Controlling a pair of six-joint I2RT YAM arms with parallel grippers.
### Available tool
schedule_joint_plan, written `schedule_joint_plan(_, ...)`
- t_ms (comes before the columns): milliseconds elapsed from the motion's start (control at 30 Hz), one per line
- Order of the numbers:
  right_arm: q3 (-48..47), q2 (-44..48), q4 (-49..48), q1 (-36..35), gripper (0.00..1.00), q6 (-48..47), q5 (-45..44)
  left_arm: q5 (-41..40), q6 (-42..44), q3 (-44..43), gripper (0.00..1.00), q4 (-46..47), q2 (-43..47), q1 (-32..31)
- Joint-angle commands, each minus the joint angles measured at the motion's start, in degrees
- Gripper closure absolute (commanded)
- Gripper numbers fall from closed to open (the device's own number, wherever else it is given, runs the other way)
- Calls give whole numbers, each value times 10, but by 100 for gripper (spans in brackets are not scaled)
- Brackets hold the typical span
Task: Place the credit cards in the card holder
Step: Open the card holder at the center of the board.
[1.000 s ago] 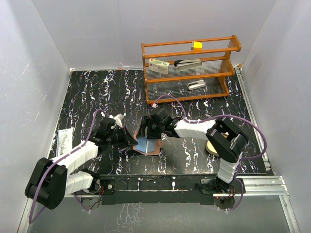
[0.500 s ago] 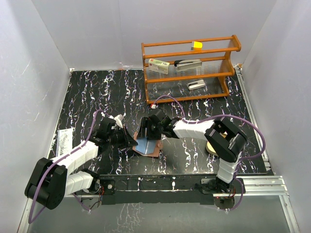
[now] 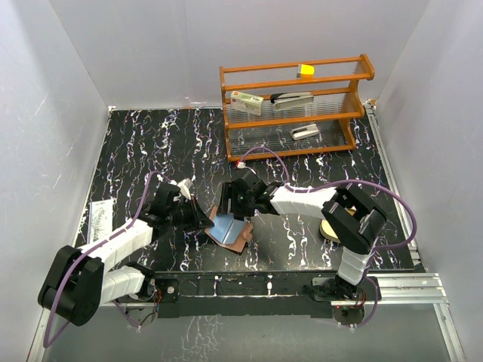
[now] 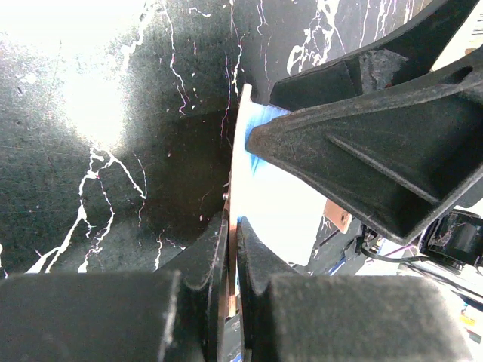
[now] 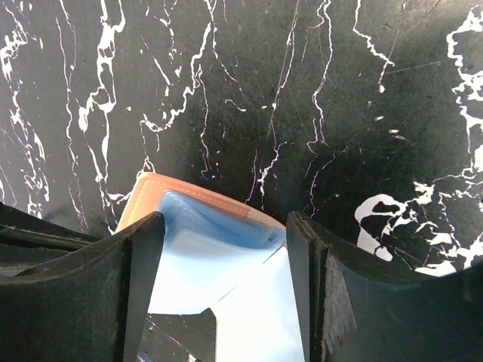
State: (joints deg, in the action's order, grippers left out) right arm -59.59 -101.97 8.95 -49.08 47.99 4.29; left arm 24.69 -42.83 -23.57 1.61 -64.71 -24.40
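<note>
light blue lining (image 5: pixel 219 271), between open right fingers (image 5: pixel 128 264), shows inside reddish-brown leather card holder (image 5: pixel 162 185) — left fingers (image 4: pixel 207 256) pinch its edge.

card holder (image 3: pixel 240 239) partly hidden, blue lining (image 5: pixel 226 283) cropped

light blue lining sits inside open reddish-brown card holder (image 3: pixel 240 241).

White walls (image 3: pixel 151 53) close in three sides of a black table (image 3: pixel 151 143) veined with white. A wooden rack (image 3: pixel 225 113) stands at the back right and holds a yellow block (image 3: pixel 306 71), a white box (image 3: pixel 247 101) and two metal items. A white packet (image 3: pixel 99 219) lies at the left edge. Metal rails (image 3: pixel 407 283) run along the right. Glare (image 4: pixel 98 98) whitens part of the table.
</note>
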Motion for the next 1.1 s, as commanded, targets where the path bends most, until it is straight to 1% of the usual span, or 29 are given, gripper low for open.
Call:
schedule_joint_plan(0, -7, 18, 30, 5, 39, -18, -43, -8, 9, -8, 100, -16, 20, 0)
schedule_joint_plan(133, -11, 18, 43, 5, 40, -16, -48, -11, 6, -9, 100, -18, 24, 1)
schedule_joint_plan(267, -18, 19, 54, 5, 36, -16, -53, -25, -1, -7, 100, -21, 32, 0)
schedule_joint_plan(367, -33, 45, 69, 5, 35, -15, -55, -35, -8, -5, 100, -19, 40, 0)
schedule_joint_plan(567, -62, 76, 78, 4, 36, -2, -37, -63, -21, 1, 100, -4, 59, 0)
schedule_joint_plan(700, -71, 69, 63, 2, 38, 5, -11, -72, -25, -5, 100, 2, 68, 0)
schedule_joint_plan(833, -76, 59, 66, -3, 39, 5, -15, -91, -24, -9, 100, -6, 76, 0)
schedule_joint_plan(967, -66, 66, 66, -3, 45, -3, -18, -98, -24, -2, 100, -8, 84, 1)
schedule_joint_plan(1067, -47, 65, 53, -5, 54, -6, -13, -100, -28, 9, 100, -3, 87, 0)
